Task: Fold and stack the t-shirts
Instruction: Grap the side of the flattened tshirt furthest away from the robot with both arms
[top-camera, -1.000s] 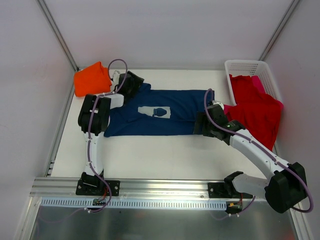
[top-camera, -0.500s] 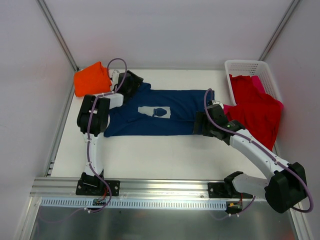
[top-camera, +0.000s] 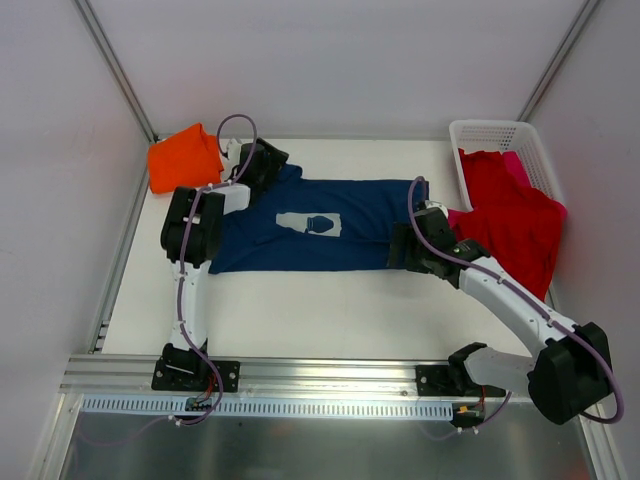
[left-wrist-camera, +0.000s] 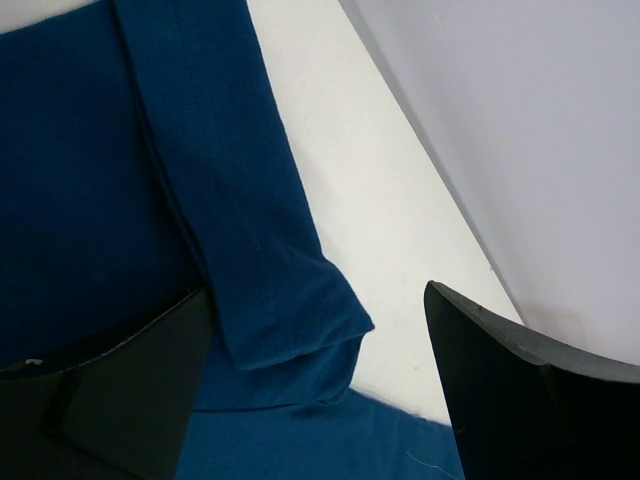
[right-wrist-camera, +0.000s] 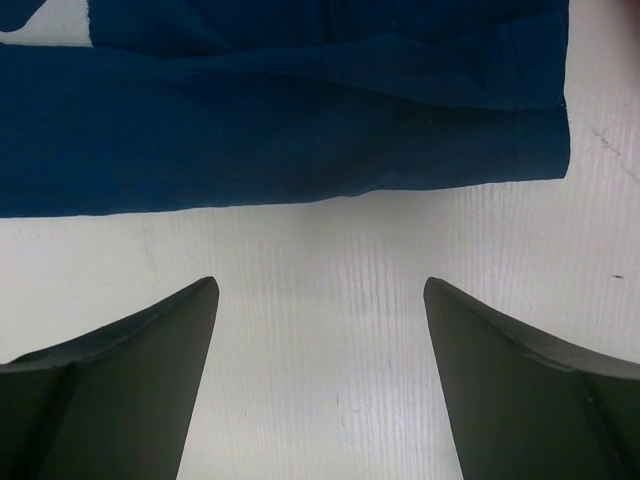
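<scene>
A navy blue t-shirt (top-camera: 310, 225) with a pale chest print (top-camera: 308, 222) lies spread flat across the middle of the table. My left gripper (top-camera: 266, 166) hovers open at its back left corner. In the left wrist view a folded flap of navy cloth (left-wrist-camera: 270, 300) lies between the wide jaws (left-wrist-camera: 315, 340), not pinched. My right gripper (top-camera: 405, 246) is open at the shirt's near right corner. Its tips (right-wrist-camera: 320, 290) are over bare table, just short of the navy hem (right-wrist-camera: 300, 150). An orange t-shirt (top-camera: 182, 157) sits folded at the back left.
A white lattice basket (top-camera: 497, 133) stands at the back right. A red t-shirt (top-camera: 515, 215) spills out of it onto the table, with pink cloth (top-camera: 520, 166) behind it. Walls close in on the left, right and back.
The left arm's elbow has shifted slightly right and the gripper has edged along the shirt's corner. The right gripper has hardly moved. Both jaws stay wide.
</scene>
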